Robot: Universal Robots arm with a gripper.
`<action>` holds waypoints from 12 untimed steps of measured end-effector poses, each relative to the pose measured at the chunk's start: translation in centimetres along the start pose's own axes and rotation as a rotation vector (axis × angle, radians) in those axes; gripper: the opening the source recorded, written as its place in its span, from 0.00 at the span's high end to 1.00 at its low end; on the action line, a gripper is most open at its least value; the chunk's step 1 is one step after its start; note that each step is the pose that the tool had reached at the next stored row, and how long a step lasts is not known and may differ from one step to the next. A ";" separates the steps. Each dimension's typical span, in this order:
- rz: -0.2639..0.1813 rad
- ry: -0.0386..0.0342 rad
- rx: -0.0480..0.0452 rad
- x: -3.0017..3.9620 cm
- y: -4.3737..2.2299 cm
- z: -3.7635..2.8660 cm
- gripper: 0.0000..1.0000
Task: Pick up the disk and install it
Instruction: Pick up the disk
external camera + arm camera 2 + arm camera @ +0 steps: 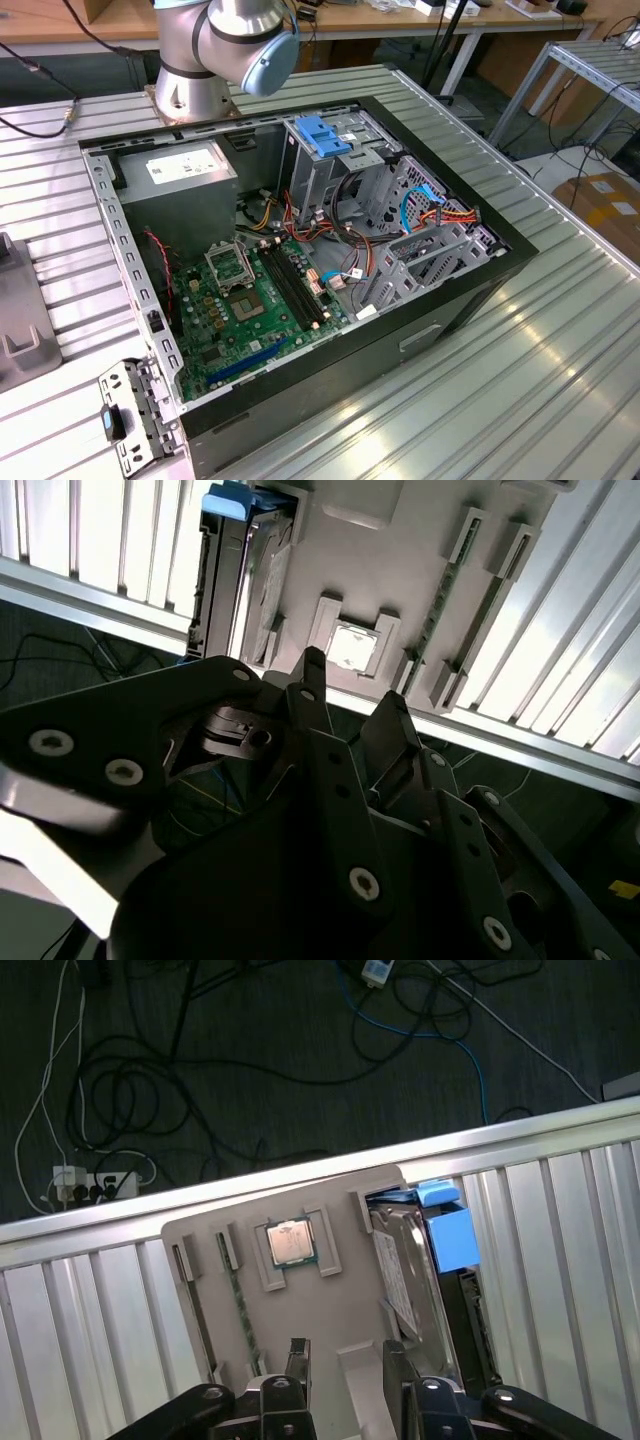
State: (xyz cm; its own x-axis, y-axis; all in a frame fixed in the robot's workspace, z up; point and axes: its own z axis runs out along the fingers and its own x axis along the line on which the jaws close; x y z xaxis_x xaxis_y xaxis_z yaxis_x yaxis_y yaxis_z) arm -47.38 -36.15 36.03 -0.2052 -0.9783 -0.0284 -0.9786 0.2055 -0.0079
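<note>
Blue-framed disk point(445, 1235) point(240, 505) in both wrist views; computer case point(430, 340), exterior view

Silver cylindrical arm point(190, 50), pale blue joint cap point(272, 58), black angular fingers point(320, 730), round silver screws point(362, 883)

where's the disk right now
In the first wrist view, the disk sits in the end slot of the grey parts tray, next to the processor chip.
</note>
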 end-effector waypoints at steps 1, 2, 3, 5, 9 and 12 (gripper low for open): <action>0.000 0.0000 0.0000 -0.01 0.00 0.01 0.58; 0.000 0.0000 0.0000 -0.02 0.00 0.02 0.58; 0.000 0.0000 0.0000 -0.04 0.01 0.04 0.58; 0.000 0.0001 -0.0001 -0.06 0.01 0.06 0.58; 0.000 0.0000 0.0000 -0.28 0.06 0.23 0.58; 0.000 0.0000 0.0000 -1.08 0.24 0.63 0.58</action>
State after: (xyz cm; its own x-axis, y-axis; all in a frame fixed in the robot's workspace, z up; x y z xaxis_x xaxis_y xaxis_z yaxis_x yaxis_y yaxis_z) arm -47.38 -35.03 35.43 -0.2052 -0.9783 -0.0284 -0.9786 0.2055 -0.0079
